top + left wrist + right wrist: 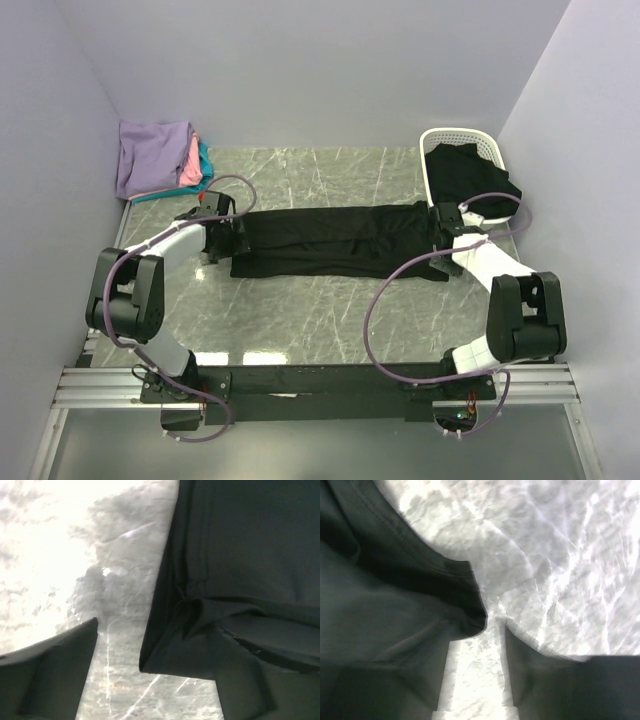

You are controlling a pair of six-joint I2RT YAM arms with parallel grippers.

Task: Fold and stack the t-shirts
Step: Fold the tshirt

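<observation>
Black t-shirt, perhaps folded, on table

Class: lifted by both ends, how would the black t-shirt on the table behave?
Probably floppy: the black t-shirt lies flat with creases, so its middle would sag. Thin cloth suggests light. It may slide on the polished table.

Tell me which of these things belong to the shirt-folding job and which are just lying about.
Part of the job: black t-shirt spread flat in the middle; black shirts heaped at the far right; folded lavender, pink and teal stack at the far left.
Also part of the job: white basket; marble table.
</observation>
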